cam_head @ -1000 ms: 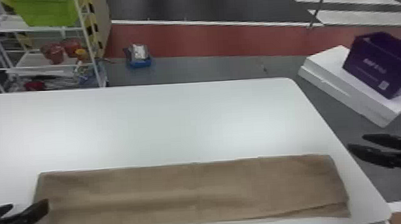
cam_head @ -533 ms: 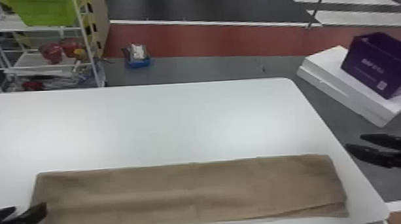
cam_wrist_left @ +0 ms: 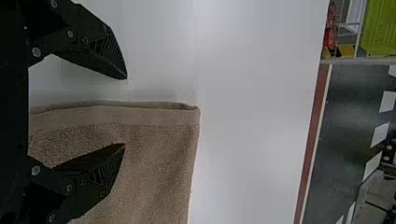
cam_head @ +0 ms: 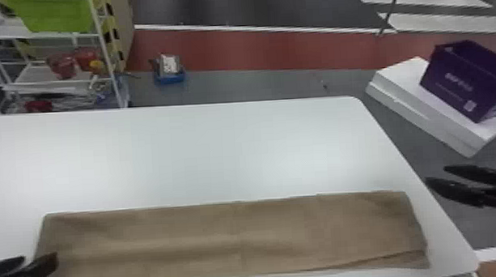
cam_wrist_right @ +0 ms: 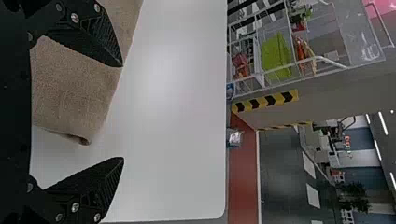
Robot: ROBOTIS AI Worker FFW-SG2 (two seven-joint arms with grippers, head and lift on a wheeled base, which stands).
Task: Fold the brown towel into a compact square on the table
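Left hand (cam_head: 40,258) spread, at left end of brown towel (cam_head: 240,238). Towel lies as a long folded strip along near side of white desk (cam_head: 219,149). Right hand (cam_head: 435,175) spread too, off towel's right end.

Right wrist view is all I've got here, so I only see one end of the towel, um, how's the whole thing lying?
Observer: The brown towel lies flat as a long strip, left to right along the near part of the table, not yet a square.

Operator: Okay, and where's the left pincer?

Observer: The left pincer is open at the towel's left end, one finger over the cloth, the other past that end.

Operator: Anything off to the right of the table?

Observer: Yes, a purple box on a white slab.
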